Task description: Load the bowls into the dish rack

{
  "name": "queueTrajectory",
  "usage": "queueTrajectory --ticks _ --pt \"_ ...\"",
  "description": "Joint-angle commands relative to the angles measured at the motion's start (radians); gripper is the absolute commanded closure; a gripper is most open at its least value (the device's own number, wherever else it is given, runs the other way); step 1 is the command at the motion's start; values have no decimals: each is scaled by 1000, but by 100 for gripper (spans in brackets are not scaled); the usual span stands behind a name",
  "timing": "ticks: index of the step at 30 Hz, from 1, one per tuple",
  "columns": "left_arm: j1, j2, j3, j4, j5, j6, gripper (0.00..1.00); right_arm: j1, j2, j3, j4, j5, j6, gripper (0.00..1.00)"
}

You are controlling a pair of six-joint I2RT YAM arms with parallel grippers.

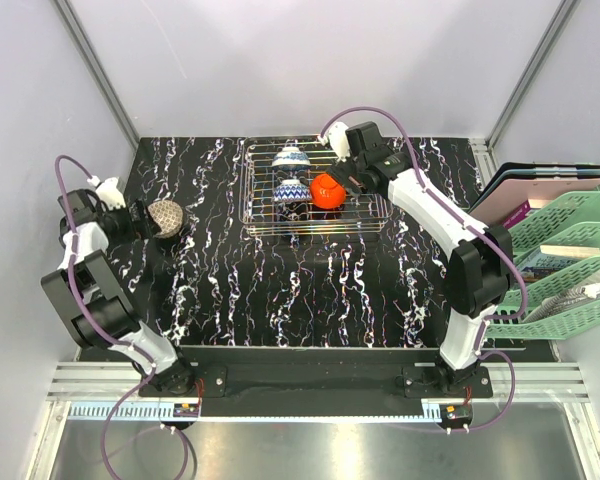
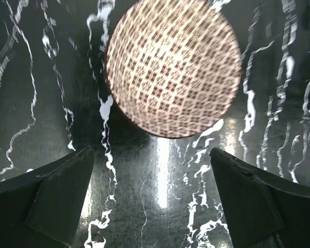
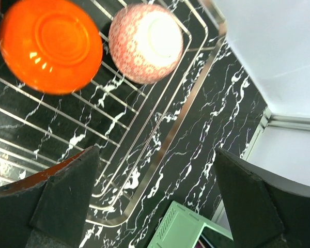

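The wire dish rack (image 1: 365, 223) sits against the far edge of the black marbled desk (image 1: 240, 290), a little right of the middle. Four bowls are in it. A far blue-and-white bowl (image 1: 291, 157) and a near blue-and-white bowl (image 1: 291, 191) lie one behind the other in the rack's left half. An orange bowl (image 3: 50, 45) rests just beside them towards the right, turned bottom up so that its foot ring shows. A pink patterned bowl (image 3: 146, 42), also bottom up, stands next to the orange one, close to the rack's right rim. In the overhead view the right arm covers it.

The right gripper (image 3: 156, 152) hangs over the rack's right part with its jaws spread wide and nothing between them.

A brown lattice-patterned bowl (image 2: 173, 67) is on the bare desk near the left edge, well apart from the rack. Which way up it stands is hard to tell. The left gripper (image 2: 151, 151) points at it, jaws wide apart and empty, and the bowl lies just beyond the fingertips, not between them.

Green plastic trays (image 1: 570, 265) are stacked past the desk's right edge.
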Motion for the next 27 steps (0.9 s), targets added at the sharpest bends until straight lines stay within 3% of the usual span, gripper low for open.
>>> queueTrajectory --ticks 1,5,11,17,21,27 --pt "4 -32 7 139 26 -65 1 9 -43 -7 -19 -7 7 0" --pt "-9 67 66 183 -56 -115 1 9 -55 5 -40 -23 22 0" --pt "-75 187 155 196 -234 -74 1 7 -78 40 -86 -75 58 0" --pt "-109 258 188 193 -288 -54 3 9 -102 59 -117 -176 114 0" --pt "-124 282 201 190 -308 -43 11 9 -116 63 -131 -221 131 0" --pt "-129 296 218 177 -316 -43 37 10 -139 57 -140 -257 145 0"
